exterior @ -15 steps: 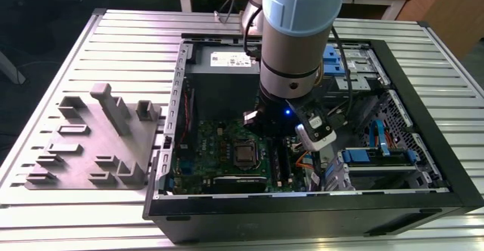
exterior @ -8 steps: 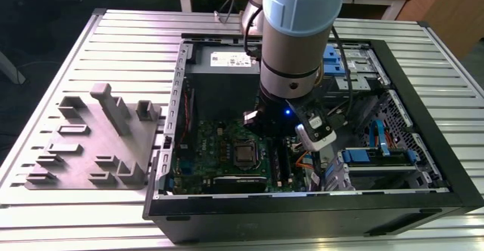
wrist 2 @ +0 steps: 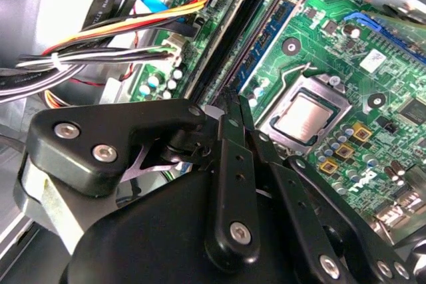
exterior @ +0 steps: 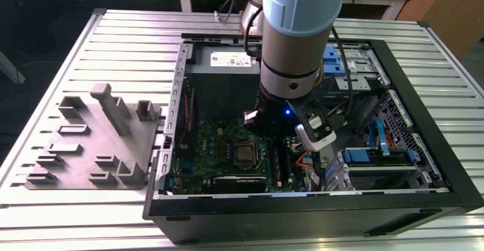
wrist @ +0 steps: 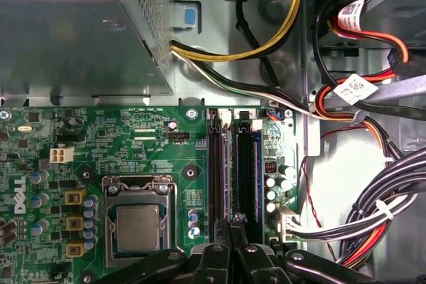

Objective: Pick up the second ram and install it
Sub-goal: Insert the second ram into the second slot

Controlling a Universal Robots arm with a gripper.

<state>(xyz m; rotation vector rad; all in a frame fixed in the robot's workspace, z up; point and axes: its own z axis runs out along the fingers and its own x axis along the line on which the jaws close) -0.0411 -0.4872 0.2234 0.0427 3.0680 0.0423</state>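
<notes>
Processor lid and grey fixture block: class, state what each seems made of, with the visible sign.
Processor lid: likely bare metal, brushed silver-grey with a soft sheen. Grey fixture block: probably plastic, uniformly matt grey with sharp-edged pockets and posts, though painted metal cannot be ruled out.

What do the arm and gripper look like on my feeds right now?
The arm is a silver-grey tube with a pale blue joint cap, black ring seams and a black cable alongside. A small blue light glows near the wrist, beside a white-and-black module. The gripper is matte black linkage bars with silver screws.
</notes>
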